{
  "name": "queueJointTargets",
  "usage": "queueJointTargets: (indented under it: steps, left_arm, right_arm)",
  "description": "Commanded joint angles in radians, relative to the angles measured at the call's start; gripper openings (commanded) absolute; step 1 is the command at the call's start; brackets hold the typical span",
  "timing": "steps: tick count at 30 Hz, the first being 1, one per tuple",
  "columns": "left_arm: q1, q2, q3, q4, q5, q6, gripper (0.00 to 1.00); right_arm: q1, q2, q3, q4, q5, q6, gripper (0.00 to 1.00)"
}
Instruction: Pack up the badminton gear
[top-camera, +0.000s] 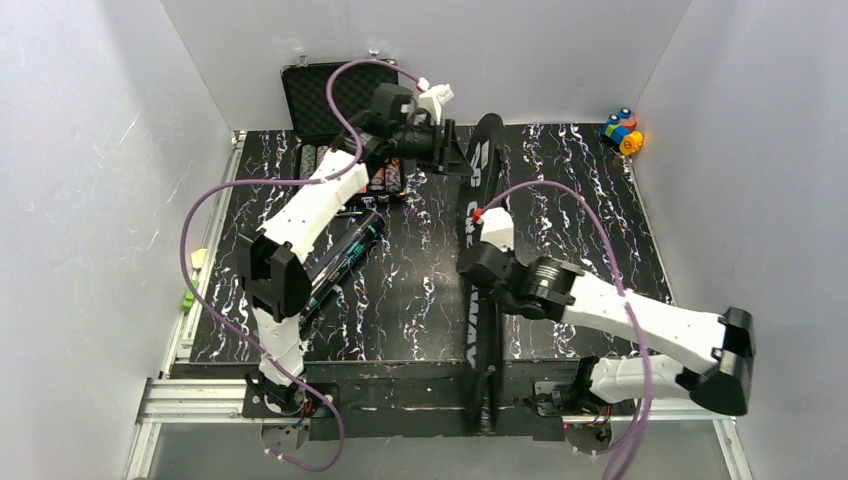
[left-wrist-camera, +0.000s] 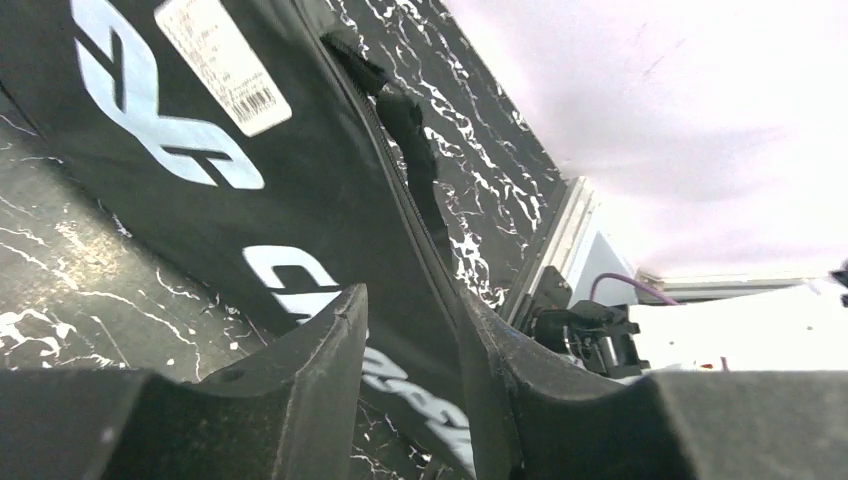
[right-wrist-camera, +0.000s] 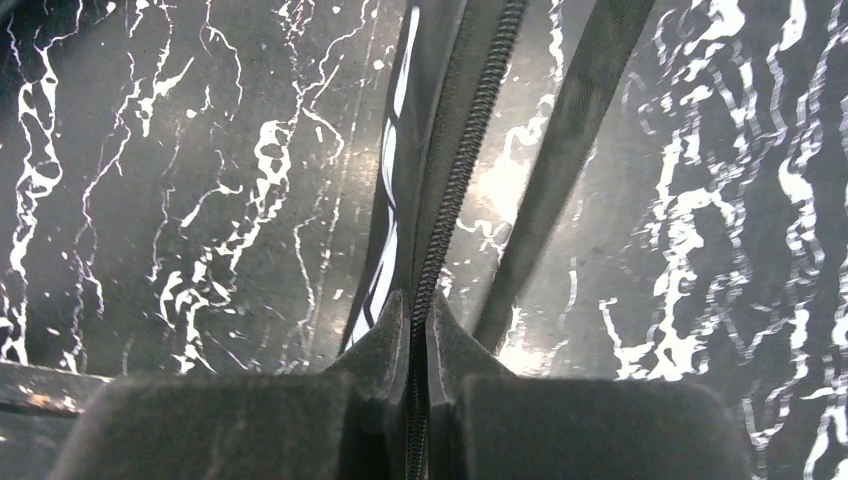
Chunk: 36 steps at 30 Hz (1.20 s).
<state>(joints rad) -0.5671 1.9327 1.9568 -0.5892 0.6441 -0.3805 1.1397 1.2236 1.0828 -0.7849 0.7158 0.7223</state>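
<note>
The black racket bag (top-camera: 478, 190) lettered CROSSWAY stands on its edge down the middle of the table. My left gripper (top-camera: 452, 150) is at its far end; in the left wrist view (left-wrist-camera: 410, 295) it is open, its jaws in front of the lettered side of the bag (left-wrist-camera: 300, 200). My right gripper (top-camera: 480, 262) is shut on the bag's zip edge (right-wrist-camera: 440, 180) midway along, as the right wrist view (right-wrist-camera: 418, 300) shows. The black tube with teal print (top-camera: 345, 258) lies under my left arm. Rackets and shuttlecocks are out of view.
An open black case of poker chips (top-camera: 322, 100) stands at the back left. Colourful toy blocks (top-camera: 622, 131) sit at the back right corner. White walls close in three sides. A dark strap (right-wrist-camera: 570, 150) hangs beside the zip.
</note>
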Motion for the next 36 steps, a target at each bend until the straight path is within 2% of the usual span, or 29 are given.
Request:
queueJointTargets:
  steps: [1, 4, 6, 9, 12, 15, 17, 19, 21, 26, 28, 30, 32, 36]
  left_arm:
    - [0.085, -0.095, 0.010, 0.011, 0.163, 0.012, 0.36]
    - [0.131, -0.120, 0.032, -0.002, 0.233, 0.022, 0.34]
    - [0.153, -0.132, 0.065, -0.045, 0.281, 0.050, 0.37]
    - [0.174, -0.160, 0.119, -0.135, 0.339, 0.153, 0.66]
    - [0.201, -0.213, 0.173, -0.281, 0.383, 0.339, 0.89]
    - [0.248, -0.266, 0.247, -0.459, 0.442, 0.609, 0.97]
    - [0.282, -0.334, 0.242, -0.539, 0.466, 0.811, 0.98]
    - [0.298, -0.430, 0.175, -0.579, 0.456, 0.985, 0.98]
    - [0.298, -0.538, 0.056, -0.575, 0.422, 1.125, 0.98]
    - [0.297, -0.689, -0.194, -0.785, 0.379, 1.614, 0.98]
    - [0.297, -0.794, -0.326, -0.793, 0.361, 1.769, 0.98]
    - [0.298, -0.883, -0.446, -0.705, 0.346, 1.803, 0.98]
    - [0.297, -0.935, -0.525, -0.558, 0.341, 1.750, 0.98]
    - [0.279, -0.917, -0.544, -0.529, 0.336, 1.729, 0.98]
  right_arm:
    - [-0.003, -0.204, -0.035, 0.194, 0.090, -0.287, 0.01]
    - [-0.003, -0.280, -0.063, 0.296, 0.063, -0.395, 0.01]
    - [-0.003, -0.295, -0.056, 0.319, 0.042, -0.461, 0.01]
    - [-0.003, -0.276, -0.010, 0.295, -0.053, -0.583, 0.01]
    - [0.000, -0.260, 0.036, 0.268, -0.109, -0.676, 0.01]
    - [0.004, -0.258, 0.055, 0.270, -0.144, -0.763, 0.01]
    - [0.008, -0.248, 0.066, 0.274, -0.154, -0.814, 0.01]
    - [0.014, -0.225, 0.080, 0.278, -0.142, -0.857, 0.01]
    - [0.019, -0.204, 0.096, 0.288, -0.145, -0.899, 0.01]
    - [0.053, -0.164, 0.102, 0.350, -0.172, -1.012, 0.01]
    - [0.070, -0.149, 0.109, 0.364, -0.172, -1.034, 0.01]
    - [0.097, -0.134, 0.108, 0.385, -0.162, -1.064, 0.01]
    - [0.127, -0.115, 0.107, 0.407, -0.136, -1.099, 0.01]
    - [0.183, -0.078, 0.117, 0.441, -0.088, -1.162, 0.01]
